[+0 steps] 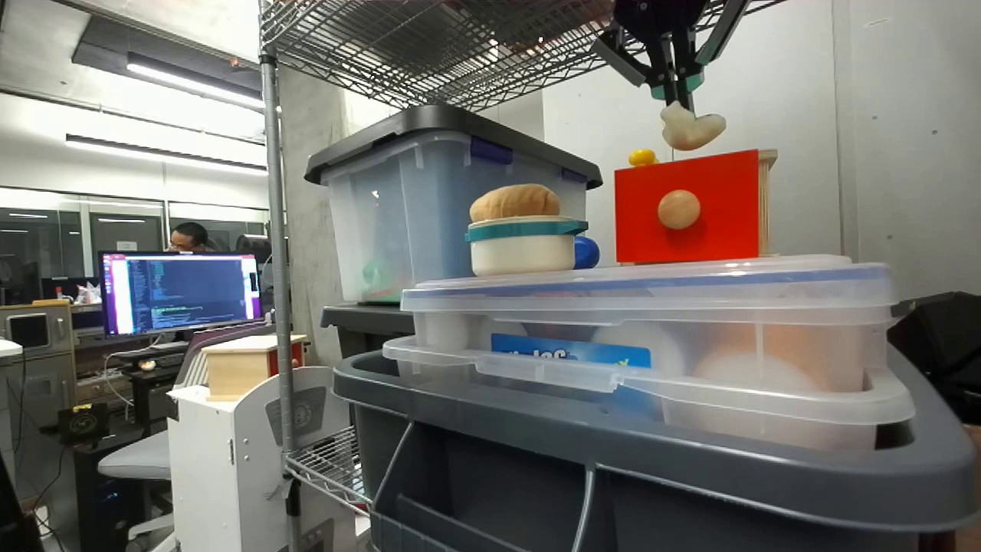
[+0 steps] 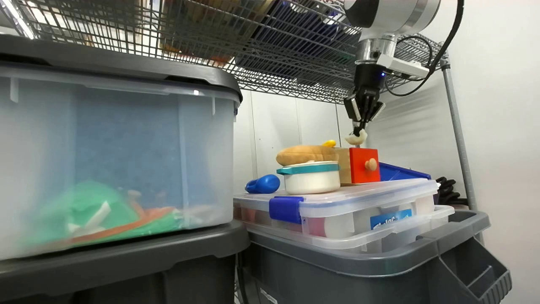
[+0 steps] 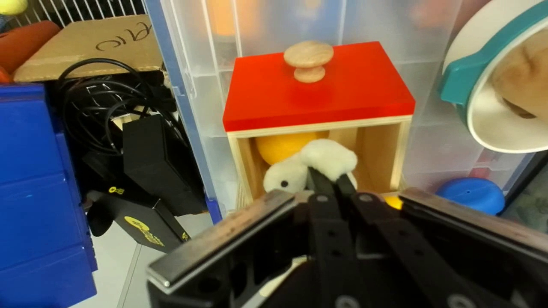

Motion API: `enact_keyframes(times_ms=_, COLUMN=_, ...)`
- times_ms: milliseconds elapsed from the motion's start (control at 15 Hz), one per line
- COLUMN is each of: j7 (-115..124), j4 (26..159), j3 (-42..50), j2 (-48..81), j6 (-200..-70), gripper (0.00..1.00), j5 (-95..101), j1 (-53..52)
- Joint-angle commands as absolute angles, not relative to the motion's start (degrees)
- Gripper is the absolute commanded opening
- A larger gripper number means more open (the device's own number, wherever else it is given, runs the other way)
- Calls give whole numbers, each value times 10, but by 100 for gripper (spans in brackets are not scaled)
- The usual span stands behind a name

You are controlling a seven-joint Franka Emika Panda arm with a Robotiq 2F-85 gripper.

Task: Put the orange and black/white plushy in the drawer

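White plushy (image 3: 329, 156), probably light, squashy: your jaws pinch its top, seemingly secure, above the drawer (image 3: 319, 107) mid-frame.

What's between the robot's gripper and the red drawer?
A white plush toy, pinched by the gripper above the red drawer in both exterior views.

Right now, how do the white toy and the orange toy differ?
Colour: the white toy is pale with a black dot; the orange toy shows plain yellow-orange.
Support: the white toy is gripped by the end effector above the drawer; the orange toy sits inside.
Shared: rounded outlines where visible.
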State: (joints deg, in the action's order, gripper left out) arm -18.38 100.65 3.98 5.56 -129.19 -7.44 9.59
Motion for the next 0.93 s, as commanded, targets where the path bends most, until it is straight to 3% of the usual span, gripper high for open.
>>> enact_keyframes(times_ms=0, j7=-194, j4=1026, j3=49, j2=39, j6=-1290, gripper=1, j5=-85, j1=94)
enact_keyframes(times_ms=867, j7=-188, j4=1020, j3=48, j2=55, j6=-1295, gripper=1, j5=-79, j1=89)
